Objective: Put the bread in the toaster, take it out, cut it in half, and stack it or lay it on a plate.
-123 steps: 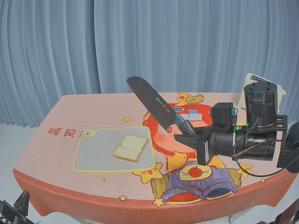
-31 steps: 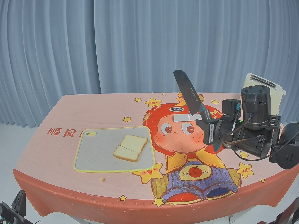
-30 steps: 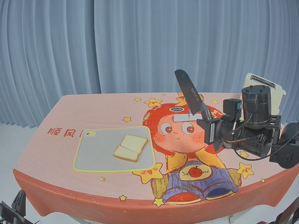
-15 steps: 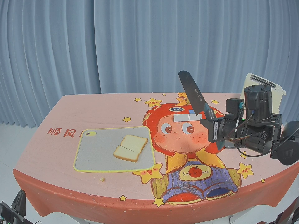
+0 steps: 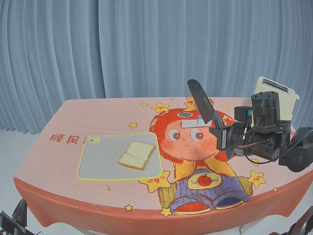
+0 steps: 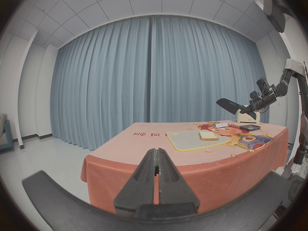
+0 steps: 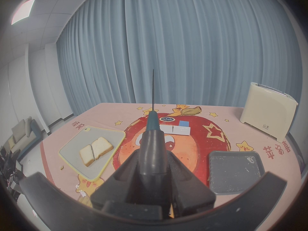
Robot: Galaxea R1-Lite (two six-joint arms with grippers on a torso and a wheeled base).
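Two bread halves (image 5: 137, 154) lie side by side on the grey, yellow-rimmed cutting board (image 5: 97, 160) at the table's left front; they also appear as bread halves (image 7: 95, 149). My right gripper (image 5: 217, 129) is shut on the handle of a black knife (image 5: 202, 101), held in the air over the table's right half with the blade pointing up and to the left. The cream toaster (image 5: 277, 93) stands at the back right. A dark grey square plate (image 7: 235, 171) lies in front of the toaster (image 7: 269, 109). My left gripper (image 6: 156, 174) is shut, low and well off the table's left side.
Small white and blue blocks (image 5: 196, 122) sit near the table's middle back. A crumb (image 5: 106, 188) lies in front of the board. The tablecloth's front edge (image 5: 130, 212) is close to the board.
The right arm has carried the knife from beside the board to the right, over the table's right half, blade now steeper. In the last half second it dropped slightly. The bread stayed put.
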